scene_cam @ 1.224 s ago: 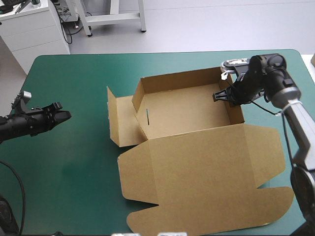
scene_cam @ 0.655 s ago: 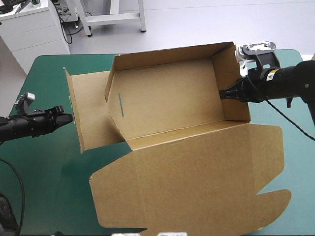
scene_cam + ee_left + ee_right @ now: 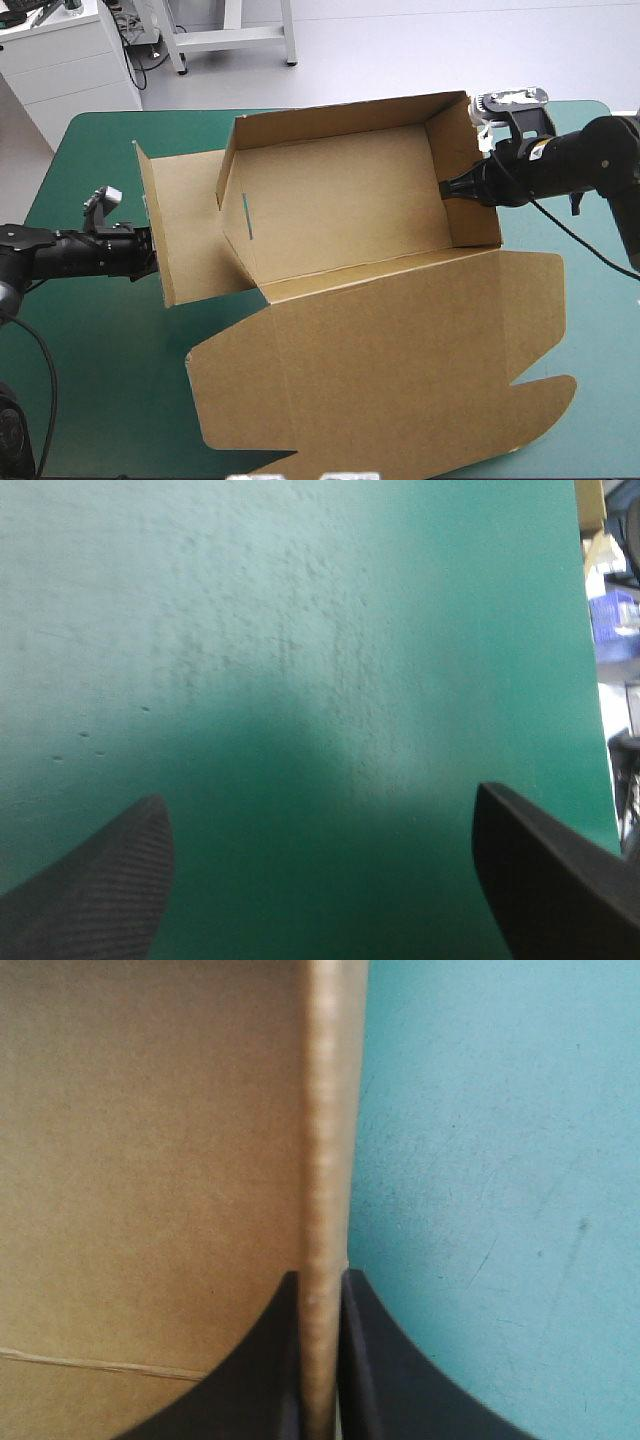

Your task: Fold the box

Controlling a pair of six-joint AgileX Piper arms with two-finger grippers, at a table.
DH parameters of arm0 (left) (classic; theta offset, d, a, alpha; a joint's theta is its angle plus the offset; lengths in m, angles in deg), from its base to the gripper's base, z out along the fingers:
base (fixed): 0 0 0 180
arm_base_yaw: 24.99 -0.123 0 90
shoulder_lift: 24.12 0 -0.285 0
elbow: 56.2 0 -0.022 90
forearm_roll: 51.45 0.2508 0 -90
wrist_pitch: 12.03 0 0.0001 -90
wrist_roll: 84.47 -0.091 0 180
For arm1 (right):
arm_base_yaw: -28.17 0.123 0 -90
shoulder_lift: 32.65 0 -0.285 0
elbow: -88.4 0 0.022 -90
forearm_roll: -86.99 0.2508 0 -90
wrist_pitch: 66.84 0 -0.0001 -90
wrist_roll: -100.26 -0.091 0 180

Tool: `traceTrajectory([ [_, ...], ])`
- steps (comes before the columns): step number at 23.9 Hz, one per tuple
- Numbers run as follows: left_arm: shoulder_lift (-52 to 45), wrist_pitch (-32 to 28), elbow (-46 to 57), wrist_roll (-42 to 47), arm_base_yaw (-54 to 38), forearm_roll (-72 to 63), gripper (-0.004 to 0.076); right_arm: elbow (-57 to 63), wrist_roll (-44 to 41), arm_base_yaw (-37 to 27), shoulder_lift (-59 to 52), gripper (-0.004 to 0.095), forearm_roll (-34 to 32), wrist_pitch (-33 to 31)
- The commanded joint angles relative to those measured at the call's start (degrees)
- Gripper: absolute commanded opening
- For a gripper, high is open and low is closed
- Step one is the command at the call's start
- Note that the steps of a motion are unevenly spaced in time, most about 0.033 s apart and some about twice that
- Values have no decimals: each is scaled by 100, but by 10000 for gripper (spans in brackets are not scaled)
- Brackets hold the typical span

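right gripper (image 3: 322,1278) fingers clamp the box (image 3: 340,200) wall to steady it; left gripper (image 3: 318,798) fingers apart, poised alongside

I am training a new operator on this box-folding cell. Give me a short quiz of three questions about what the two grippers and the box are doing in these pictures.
1. True or false: the left gripper holds a flap of the box.
2. Choose one: the right gripper is shut on the box's (A) right side wall, (B) far wall, (C) left flap.
3. Fill in: the wide lid lies toward the ___ edge of the teal-green cover.
Key: 1 false, it is open, with only the cover ahead of it; 2 A; 3 near.
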Motion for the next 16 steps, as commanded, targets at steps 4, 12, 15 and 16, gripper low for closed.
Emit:
traceTrajectory([
  [4, -163, 96, -151, 40, 684, -420, 586, -179, -115, -9, 118, -23, 238, 268],
  [12, -209, 699, -432, -150, 1111, -1251, 586, -179, -365, -45, 292, -23, -436, 413],
  [15, -209, 764, -497, -224, 1420, -1761, 586, -179, -369, -73, 302, -23, -600, 417],
  [16, -209, 764, -519, -240, 1533, -1785, 586, -179, -369, -73, 316, -23, -649, 417],
])
